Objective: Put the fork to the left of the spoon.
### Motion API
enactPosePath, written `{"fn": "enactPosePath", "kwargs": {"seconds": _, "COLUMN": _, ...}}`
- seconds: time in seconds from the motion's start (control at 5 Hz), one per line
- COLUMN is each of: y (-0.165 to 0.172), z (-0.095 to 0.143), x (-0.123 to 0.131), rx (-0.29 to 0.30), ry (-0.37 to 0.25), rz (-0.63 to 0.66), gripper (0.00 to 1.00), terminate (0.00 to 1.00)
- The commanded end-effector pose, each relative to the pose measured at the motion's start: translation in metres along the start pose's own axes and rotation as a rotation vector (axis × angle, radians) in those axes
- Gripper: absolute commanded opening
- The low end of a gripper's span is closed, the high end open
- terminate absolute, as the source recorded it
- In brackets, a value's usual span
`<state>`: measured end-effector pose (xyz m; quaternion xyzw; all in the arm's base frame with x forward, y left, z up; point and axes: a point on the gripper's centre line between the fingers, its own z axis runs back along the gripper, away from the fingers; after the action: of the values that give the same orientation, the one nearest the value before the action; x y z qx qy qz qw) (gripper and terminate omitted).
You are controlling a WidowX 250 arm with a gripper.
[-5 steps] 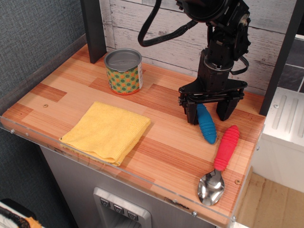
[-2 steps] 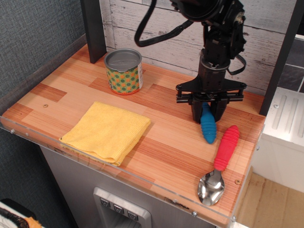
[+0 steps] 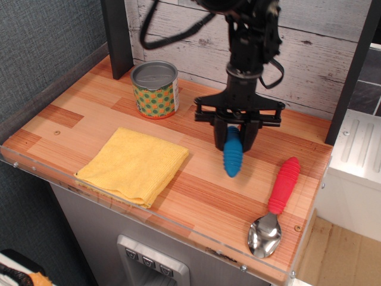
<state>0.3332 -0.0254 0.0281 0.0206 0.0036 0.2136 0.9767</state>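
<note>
Gripper holding the blue fork

The gripper [image 3: 236,136] is closed tight on the fork [image 3: 233,156] near the table's middle. The spoon [image 3: 275,202] lies by the right front corner.

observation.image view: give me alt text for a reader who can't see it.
A robot gripper holds a blue-handled fork above a wooden table, left of a red-handled spoon. A yellow cloth and a can sit further left.

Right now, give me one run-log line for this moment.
gripper: shut on fork | fork: lifted, left of spoon | spoon: on table
</note>
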Motion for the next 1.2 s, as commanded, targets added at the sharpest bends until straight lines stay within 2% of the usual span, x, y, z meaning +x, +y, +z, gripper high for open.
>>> {"fn": "enactPosePath", "kwargs": {"seconds": 0.0, "y": 0.021, "z": 0.029, "x": -0.021, "rx": -0.077, "ry": -0.081, "rz": -0.172, "gripper": 0.0, "terminate": 0.0}}
{"fn": "enactPosePath", "kwargs": {"seconds": 0.4, "y": 0.027, "z": 0.018, "x": -0.043, "rx": -0.114, "ry": -0.122, "rz": -0.205, "gripper": 0.0, "terminate": 0.0}}
{"fn": "enactPosePath", "kwargs": {"seconds": 1.0, "y": 0.018, "z": 0.002, "x": -0.048, "rx": -0.121, "ry": -0.16, "rz": -0.232, "gripper": 0.0, "terminate": 0.0}}
